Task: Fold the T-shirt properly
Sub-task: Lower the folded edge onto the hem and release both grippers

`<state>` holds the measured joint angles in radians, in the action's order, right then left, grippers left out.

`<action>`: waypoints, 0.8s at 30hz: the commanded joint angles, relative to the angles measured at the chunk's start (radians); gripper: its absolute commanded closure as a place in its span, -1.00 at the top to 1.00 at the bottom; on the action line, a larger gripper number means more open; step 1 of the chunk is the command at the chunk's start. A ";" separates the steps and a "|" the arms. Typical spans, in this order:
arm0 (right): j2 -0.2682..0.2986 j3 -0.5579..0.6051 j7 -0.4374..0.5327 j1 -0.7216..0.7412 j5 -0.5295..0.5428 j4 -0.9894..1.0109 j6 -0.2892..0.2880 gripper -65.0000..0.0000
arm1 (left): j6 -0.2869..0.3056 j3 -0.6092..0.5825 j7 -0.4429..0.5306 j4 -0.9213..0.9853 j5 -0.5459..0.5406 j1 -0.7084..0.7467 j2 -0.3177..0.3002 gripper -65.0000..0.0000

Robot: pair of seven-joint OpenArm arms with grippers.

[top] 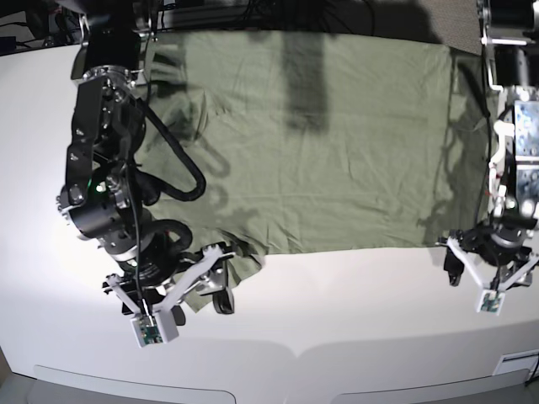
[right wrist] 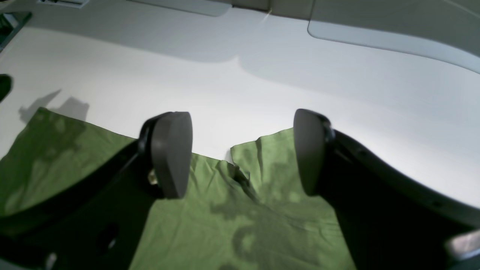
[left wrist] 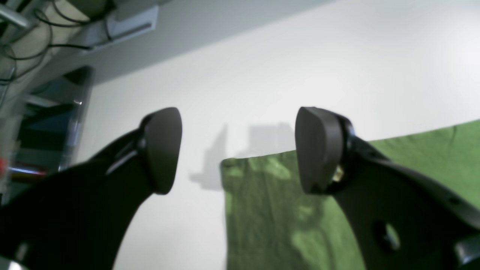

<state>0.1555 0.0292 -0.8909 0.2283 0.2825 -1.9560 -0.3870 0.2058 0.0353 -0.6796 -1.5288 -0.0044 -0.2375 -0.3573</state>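
T-shirt (top: 320, 135) spread flat across table's (top: 354, 303) far half. Both tools, left (top: 493, 282) and right (top: 173, 295), spread, empty, over hem corner and sleeve. Risk: pinching one layer only, fold drags crooked.

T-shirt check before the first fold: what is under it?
The T-shirt lies spread on the white table, which shows bare around its near edge. Whatever sits beneath the cloth itself is covered and cannot be seen.
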 commanded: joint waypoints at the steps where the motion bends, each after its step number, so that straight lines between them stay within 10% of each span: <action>1: 0.003 -0.001 0.025 0.024 0.002 -0.007 -0.008 0.28 | 0.016 0.005 0.026 0.041 -0.018 -0.056 -0.012 0.39; 10: 0.006 -0.003 -0.004 0.026 -0.004 0.065 -0.044 0.28 | 0.140 0.005 0.105 0.614 -0.029 -0.323 -0.044 0.39; 18: 0.008 -0.003 -0.054 0.026 -0.020 0.065 -0.044 0.28 | 0.174 0.003 0.411 0.982 -0.030 -0.362 -0.187 0.39; 24: 0.008 -0.003 -0.079 0.026 -0.015 0.065 -0.043 0.28 | 0.435 0.003 0.436 1.046 -0.132 -0.365 -0.187 0.39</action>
<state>0.1604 0.0280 -0.9932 0.2295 0.2638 -1.8763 -0.4278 0.6453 0.0357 -0.2653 -0.4667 -0.1291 -0.5686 -0.5205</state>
